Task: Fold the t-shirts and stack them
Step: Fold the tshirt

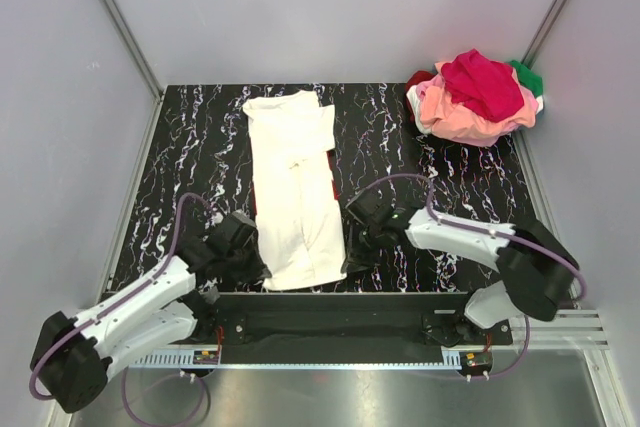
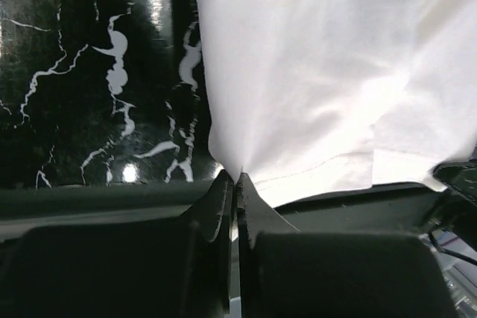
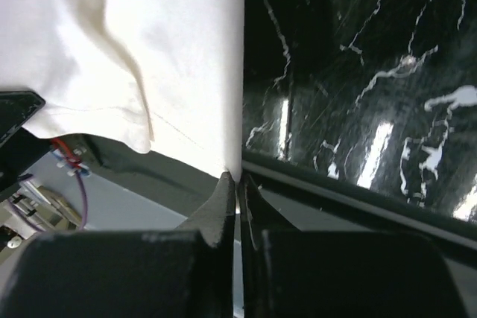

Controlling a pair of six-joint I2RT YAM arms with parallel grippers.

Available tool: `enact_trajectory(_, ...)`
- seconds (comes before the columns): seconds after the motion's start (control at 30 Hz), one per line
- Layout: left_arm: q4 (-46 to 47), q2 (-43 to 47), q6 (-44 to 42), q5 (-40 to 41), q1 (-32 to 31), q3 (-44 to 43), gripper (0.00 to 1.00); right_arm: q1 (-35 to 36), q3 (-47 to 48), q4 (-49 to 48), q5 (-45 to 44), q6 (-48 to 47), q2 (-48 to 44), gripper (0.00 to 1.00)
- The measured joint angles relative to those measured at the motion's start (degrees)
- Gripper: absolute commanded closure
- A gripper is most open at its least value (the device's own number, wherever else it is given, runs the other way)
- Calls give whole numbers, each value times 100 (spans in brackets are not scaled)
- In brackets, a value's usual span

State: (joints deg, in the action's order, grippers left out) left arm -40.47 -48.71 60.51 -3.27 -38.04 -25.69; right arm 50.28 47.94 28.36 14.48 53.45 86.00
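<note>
Slippage looks like the risk, since the left gripper [image 2: 237, 178] and right gripper [image 3: 238, 178] are each clamped on just a sliver of the near hem of the white t-shirt [image 1: 295, 187] lying mid table [image 1: 190, 167], so lifting could yank one corner loose.

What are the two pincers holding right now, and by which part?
Both hold the white t-shirt: the left pincer pinches its near left corner, the right pincer its near right corner.
</note>
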Motion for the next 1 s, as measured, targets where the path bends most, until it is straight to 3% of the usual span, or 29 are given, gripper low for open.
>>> enact_trajectory(0.13,-605,339,-17,85,-2,-739,100,28,225,463,-144,50,-627,100)
enact_trajectory(0.27,-874,127,-212,98,153,-1508,100,-7,920,935,-374,-57,-575,100)
enact_trajectory(0.37,-953,-267,-533,26,664,-1910,100,-245,1475,1056,-417,-240,-313,100)
enact_trajectory(0.6,-1034,-1569,-1408,-238,1617,-2782,100,-1222,2662,1307,-374,-848,758,100)
enact_trajectory(1.0,-857,-3445,-2361,-627,2505,-3982,100,-1829,5313,1897,-70,-1818,3045,100)
